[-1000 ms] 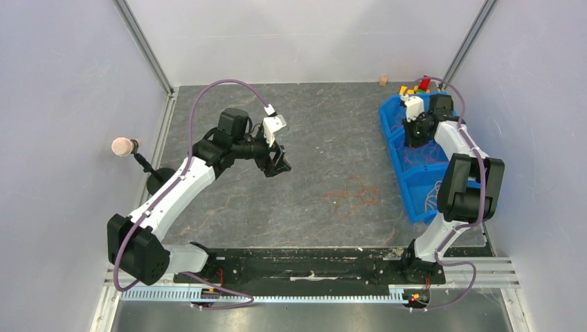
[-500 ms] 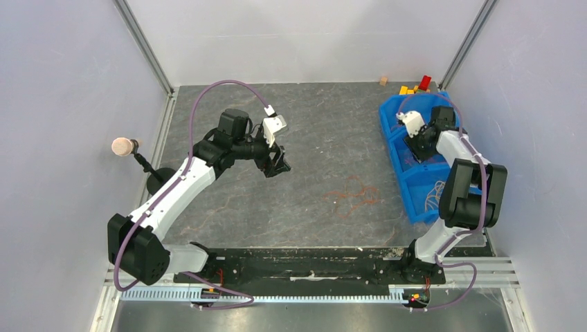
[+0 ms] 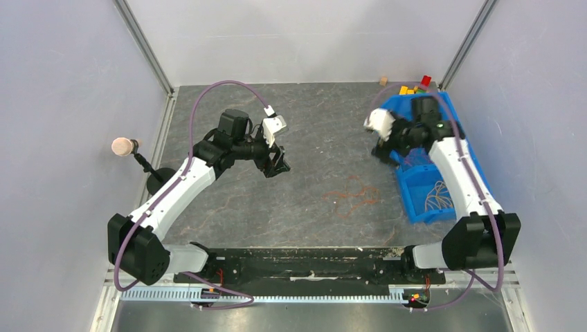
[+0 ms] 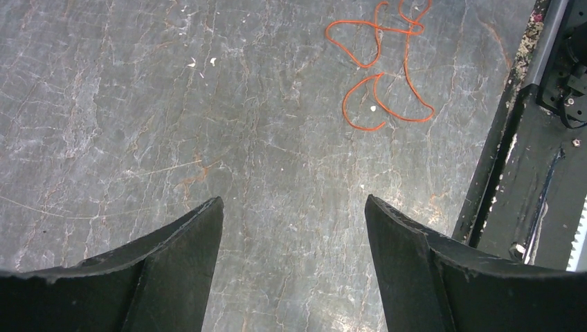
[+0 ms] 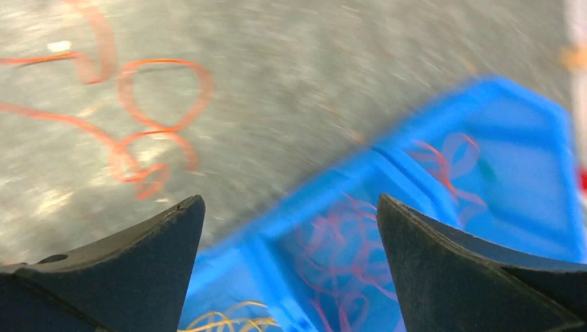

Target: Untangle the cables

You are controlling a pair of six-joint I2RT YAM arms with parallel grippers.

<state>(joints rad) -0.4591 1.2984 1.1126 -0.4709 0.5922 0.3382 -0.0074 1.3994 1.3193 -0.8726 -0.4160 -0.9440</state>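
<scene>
Desk (image 3: 311, 124): grey, stone-patterned, and carries everything. It lies under both pincers.

Blue bin (image 3: 414, 197): compartmented. It sits just under and beside the right pincer (image 3: 383, 151) and well apart from the left pincer (image 4: 294, 199). It probably serves as the store for cables already sorted, which would explain why the right arm works at its edge.

Right pincer: jaws spread wide with nothing between them. It hangs over the bin's desk-side wall, and its wrist view is smeared. My guess is that it is placed between bin and loose cable so it can go for either one.

Left pincer: jaws also wide and empty. It is held off the desk, tilted toward the middle, and looks parked on standby with a clear line to the loose cable.

Cables:
- The orange cable (image 4: 379, 75) lies flat on the desk in loose, crossing loops. It is ahead and to the right of the left pincer, well apart from it, and nearer the right pincer on its bin-free side. It touches neither pincer and seems laid out alone so the loops can be pulled open.
- The red cables (image 5: 339, 242) are curled in the compartment directly below the right pincer.
- The pale yellow cables (image 3: 437, 197) are in the next compartment, behind the right pincer toward its base.

Untangling is well along, and the bin cables are already sorted.
</scene>
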